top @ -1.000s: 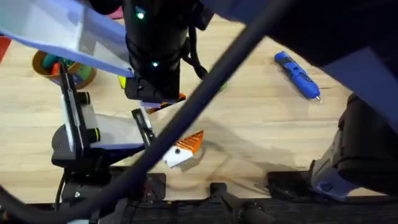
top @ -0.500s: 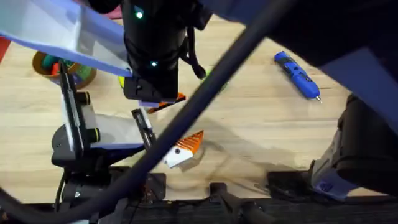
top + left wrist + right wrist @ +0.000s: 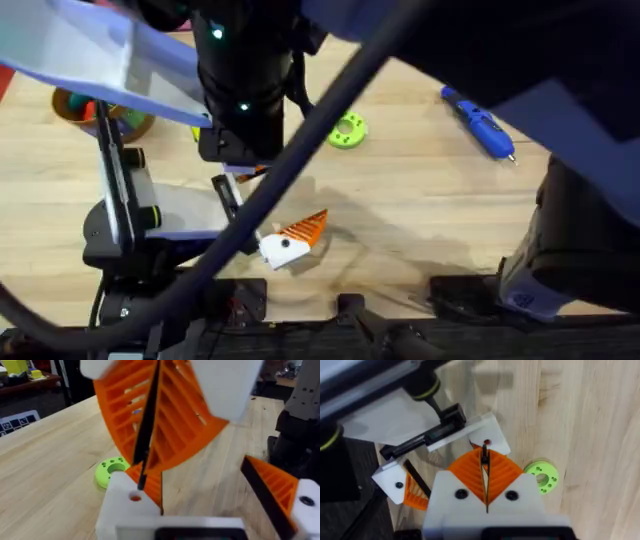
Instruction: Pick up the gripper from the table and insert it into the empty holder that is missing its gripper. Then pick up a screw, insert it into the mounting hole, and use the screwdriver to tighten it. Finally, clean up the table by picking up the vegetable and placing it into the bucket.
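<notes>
Right gripper [image 3: 484,460] pinches a thin black rod [image 3: 484,450] at the holder [image 3: 492,427] hole; any tilt risks it skating off.

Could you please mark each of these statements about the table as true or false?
1. The screwdriver lies on the table, away from both grippers. True.
2. The green disc sits inside the bucket. False: the green disc lies on bare wood, well apart from the bucket.
3. The right gripper is closed on a thin black rod. True.
4. The left gripper is shut. False: the left gripper has its fingers standing wide apart.
</notes>
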Controlling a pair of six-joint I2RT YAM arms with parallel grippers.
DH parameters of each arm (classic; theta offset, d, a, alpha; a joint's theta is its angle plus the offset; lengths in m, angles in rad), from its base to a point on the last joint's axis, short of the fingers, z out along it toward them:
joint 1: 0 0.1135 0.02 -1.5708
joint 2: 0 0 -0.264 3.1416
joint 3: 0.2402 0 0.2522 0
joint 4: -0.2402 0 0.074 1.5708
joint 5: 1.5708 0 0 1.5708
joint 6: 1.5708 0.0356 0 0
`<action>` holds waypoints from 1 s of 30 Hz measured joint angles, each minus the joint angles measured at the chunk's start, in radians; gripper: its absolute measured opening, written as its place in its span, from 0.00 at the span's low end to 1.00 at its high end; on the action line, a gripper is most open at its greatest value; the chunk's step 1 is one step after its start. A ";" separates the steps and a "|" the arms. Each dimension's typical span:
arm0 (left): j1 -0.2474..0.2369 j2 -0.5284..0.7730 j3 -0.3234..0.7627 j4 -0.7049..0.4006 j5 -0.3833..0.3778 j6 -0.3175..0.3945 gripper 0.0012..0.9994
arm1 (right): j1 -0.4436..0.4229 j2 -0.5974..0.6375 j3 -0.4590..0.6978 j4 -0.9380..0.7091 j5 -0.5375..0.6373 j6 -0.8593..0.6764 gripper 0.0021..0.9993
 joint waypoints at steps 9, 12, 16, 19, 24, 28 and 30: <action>0.000 0.000 0.000 0.000 0.000 0.000 0.99 | 0.000 0.000 0.000 -0.002 0.005 0.001 0.00; 0.000 0.000 0.000 0.000 0.000 0.000 0.99 | 0.000 0.000 0.000 0.002 0.008 0.001 0.00; 0.000 0.000 0.000 0.000 0.000 0.000 0.99 | 0.000 0.000 0.000 0.002 0.008 0.001 0.00; 0.000 0.000 0.000 0.000 0.000 0.000 0.99 | 0.000 0.001 0.000 0.001 0.008 0.001 0.00; 0.000 0.000 0.000 0.000 0.000 0.000 0.99 | 0.000 0.002 0.000 0.000 0.008 0.002 0.00; 0.000 0.000 0.000 0.000 0.000 0.000 0.99 | 0.000 0.004 0.000 -0.006 0.008 0.004 0.00; 0.000 0.000 0.000 0.000 0.000 0.000 0.99 | 0.000 0.006 0.000 -0.011 0.008 0.005 0.00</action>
